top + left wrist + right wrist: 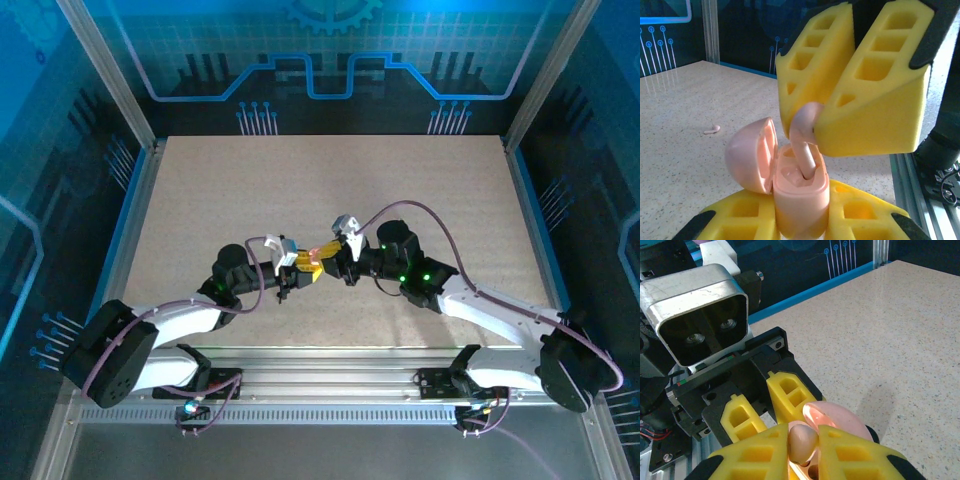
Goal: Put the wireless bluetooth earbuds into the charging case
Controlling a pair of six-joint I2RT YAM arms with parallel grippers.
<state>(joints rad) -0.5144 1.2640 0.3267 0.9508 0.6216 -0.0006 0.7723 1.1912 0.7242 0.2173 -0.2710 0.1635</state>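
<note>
CASE OPEN, ONE BUD GOING IN. At the centre of the overhead view, your left gripper point(800, 220) is clamped on the pink charging case point(800, 195). The case sits low centre in the left wrist view, its lid point(750, 155) hinged open to the left. Your right gripper point(802, 450) is closed on one pink earbud point(805, 145). The stem reaches down into a well of the case, while the bud head sits between the yellow fingers point(875, 100). The first of two insertions looks under way but unfinished, since that earbud is neither seated nor released. The second earbud point(712, 130) lies on the table point(680, 100), middle left of that view and well apart from the case, yet to be fetched. Count: two earbuds, one case, two grippers.
</note>
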